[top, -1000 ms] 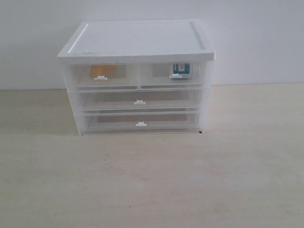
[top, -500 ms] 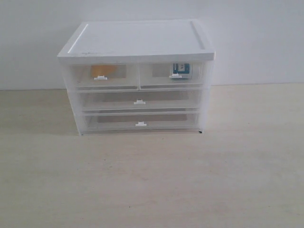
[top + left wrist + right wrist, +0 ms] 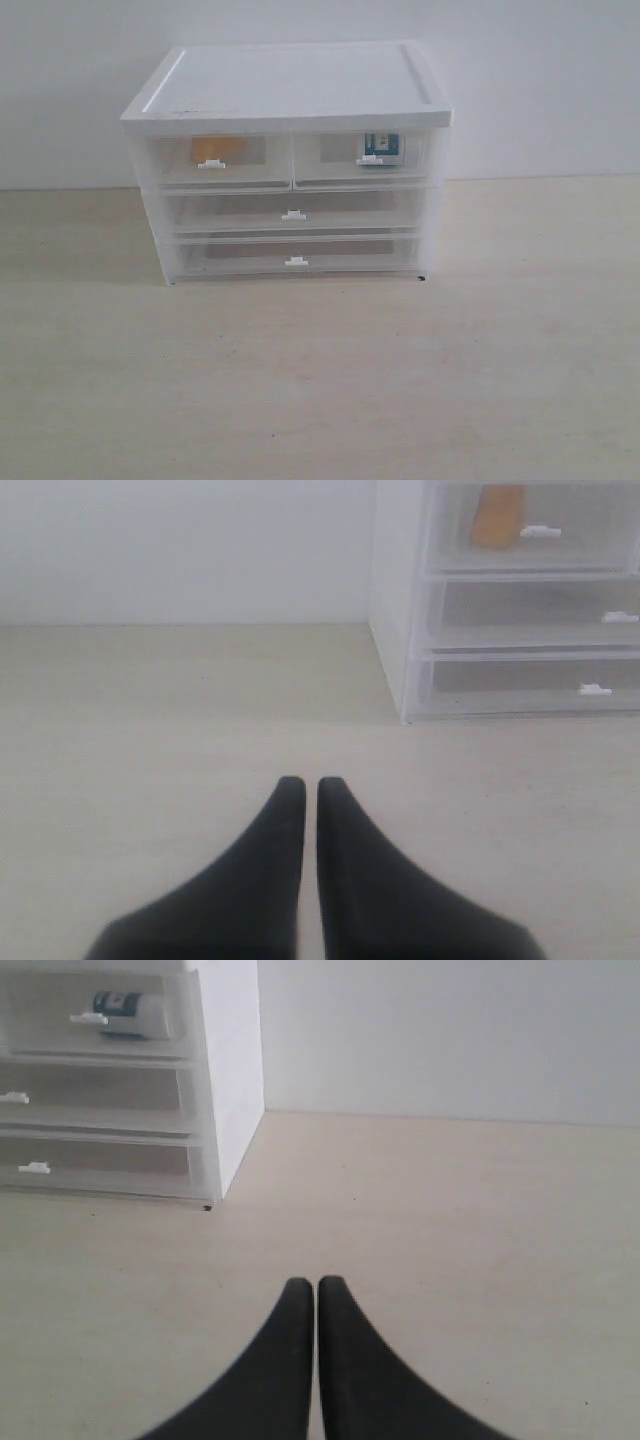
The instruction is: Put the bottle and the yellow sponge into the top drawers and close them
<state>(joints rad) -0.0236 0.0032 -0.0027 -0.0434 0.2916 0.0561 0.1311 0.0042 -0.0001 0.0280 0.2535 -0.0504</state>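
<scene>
A white cabinet stands at the back of the table with both top drawers pushed in. The yellow sponge shows through the top left drawer and appears as the sponge in the left wrist view. The bottle lies inside the top right drawer; the right wrist view shows the bottle on its side. My left gripper is shut and empty over bare table, away from the cabinet. My right gripper is likewise shut and empty. Neither arm appears in the exterior view.
Two full-width drawers sit closed below the top pair. The light wooden table stretches in front of the cabinet, and a white wall rises behind it.
</scene>
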